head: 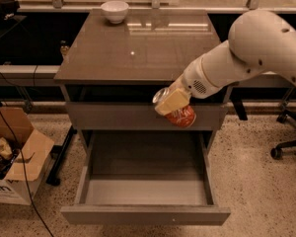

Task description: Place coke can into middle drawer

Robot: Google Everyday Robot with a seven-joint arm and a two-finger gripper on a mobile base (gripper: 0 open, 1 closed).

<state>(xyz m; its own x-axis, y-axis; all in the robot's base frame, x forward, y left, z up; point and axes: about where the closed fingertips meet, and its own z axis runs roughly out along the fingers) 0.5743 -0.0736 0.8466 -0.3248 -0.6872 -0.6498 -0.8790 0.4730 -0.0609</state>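
Observation:
My gripper (171,102) is shut on the coke can (181,116), a red can with a silver end, held tilted in the air. It hangs in front of the closed upper drawer front (113,115), past the cabinet's front edge. The middle drawer (145,189) is pulled wide open below, with a bare grey floor. The can is above the drawer's back right part. My white arm (246,53) reaches in from the right.
A white bowl (114,10) stands at the back left of the cabinet top (118,48). An open cardboard box (12,162) sits on the floor at left, with cables near it. An office chair base (288,144) stands at the right.

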